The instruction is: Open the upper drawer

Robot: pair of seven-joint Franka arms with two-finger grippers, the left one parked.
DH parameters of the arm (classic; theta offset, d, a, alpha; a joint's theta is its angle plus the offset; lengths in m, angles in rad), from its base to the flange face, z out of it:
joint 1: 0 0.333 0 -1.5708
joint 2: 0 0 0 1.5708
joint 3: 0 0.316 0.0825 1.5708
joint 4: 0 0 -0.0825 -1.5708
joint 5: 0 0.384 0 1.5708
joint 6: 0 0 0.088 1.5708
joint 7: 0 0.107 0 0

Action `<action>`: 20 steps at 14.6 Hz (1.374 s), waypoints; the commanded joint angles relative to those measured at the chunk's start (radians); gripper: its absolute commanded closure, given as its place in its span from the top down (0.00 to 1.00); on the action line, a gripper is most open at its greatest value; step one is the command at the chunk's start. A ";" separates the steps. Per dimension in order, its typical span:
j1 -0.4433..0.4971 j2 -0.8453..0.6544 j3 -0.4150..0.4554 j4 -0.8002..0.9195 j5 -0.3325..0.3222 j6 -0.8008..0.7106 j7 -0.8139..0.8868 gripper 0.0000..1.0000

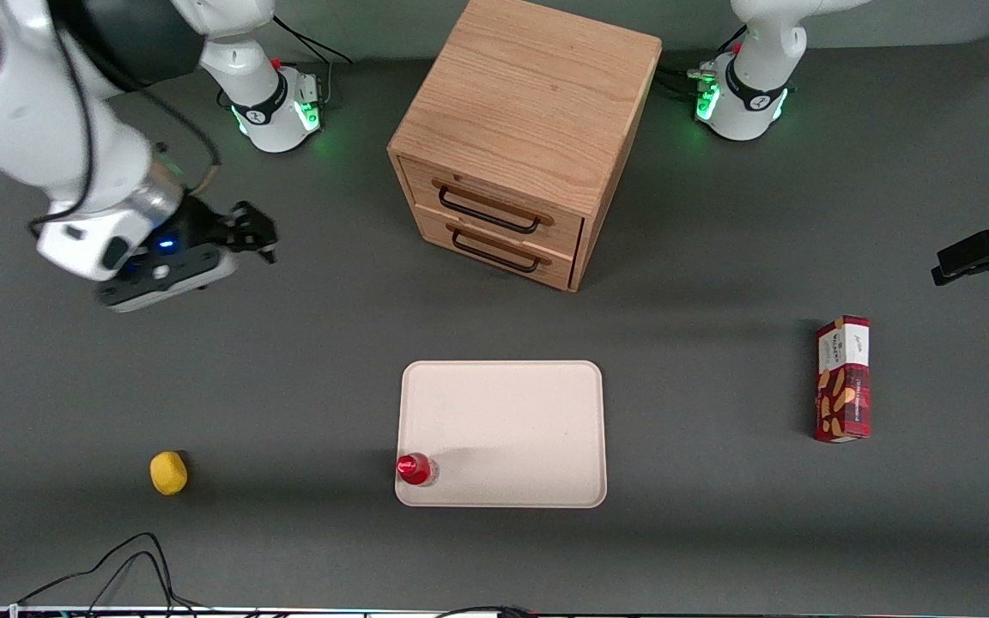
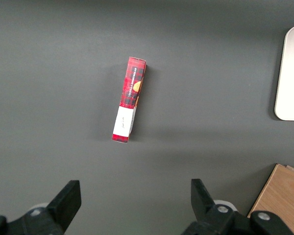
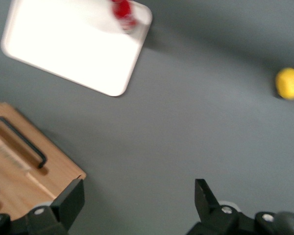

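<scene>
**Desk:** Where's your tool?

**Me:** My tool (image 1: 258,233) hangs above the bare table (image 1: 306,343) toward the working arm's end, well apart from the cabinet (image 1: 522,120) and higher than its drawers. Its fingers (image 3: 71,198) stand spread wide, nothing between them.

**Desk:** And the upper drawer?

**Me:** The upper drawer (image 1: 494,202) sits flush in the cabinet front, closed, its black handle (image 1: 488,213) under the wooden strip. The lower drawer (image 1: 494,249) is just below it, also closed. From my wrist camera I see one corner of the cabinet and a black handle (image 3: 19,142), but I can't tell which drawer it belongs to.

**Desk:** What else is on the table?

**Me:** A tray (image 1: 503,412) lies nearer the front camera than the cabinet, with a red bottle (image 1: 415,469) standing on its corner. A lemon (image 1: 168,473) lies toward my arm's end, a red box (image 1: 843,378) toward the parked arm's end.
</scene>
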 commanded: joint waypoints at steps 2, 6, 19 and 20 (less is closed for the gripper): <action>0.077 0.072 0.084 0.064 -0.002 0.004 -0.032 1.00; 0.152 0.159 0.159 0.124 -0.002 0.013 -0.056 1.00; 0.177 0.302 0.207 0.161 0.075 0.016 -0.365 1.00; 0.178 0.305 0.207 0.157 0.075 0.021 -0.365 1.00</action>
